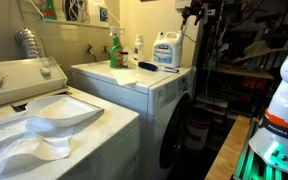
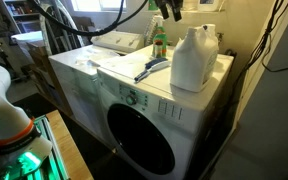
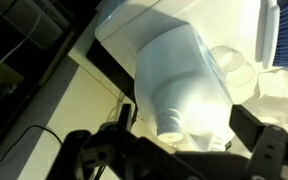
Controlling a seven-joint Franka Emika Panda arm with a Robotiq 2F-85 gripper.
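The gripper (image 1: 192,12) hangs in the air above the front-loading machine (image 2: 139,140), over the front corner of its top where a big white detergent jug (image 2: 194,58) stands upright. In the wrist view the jug fills the middle of the frame, its cap toward the camera. The two dark fingers (image 3: 121,118) are spread wide, one on each side of it. The pincer is released and grasps nothing, and in both exterior views it sits clear above the jug without touching it.

The jug has a blue label on the side that faces the room, and it stands close to the front edge of the machine's top. Just beside it lies a blue-bristled brush (image 2: 152,68), flat on the top. Along the back edge stand a green bottle (image 1: 114,50) and, near it, a small white bottle (image 1: 138,50), both upright and well apart from the jug.

Beside the front-loader is a top-loading washer (image 1: 14,80), with a grey corrugated hose (image 1: 24,42) rising behind it. The round door of the front-loader is closed in an exterior view. The robot's white base (image 2: 9,130), glowing green at the bottom, stands on a wooden surface near the machines.
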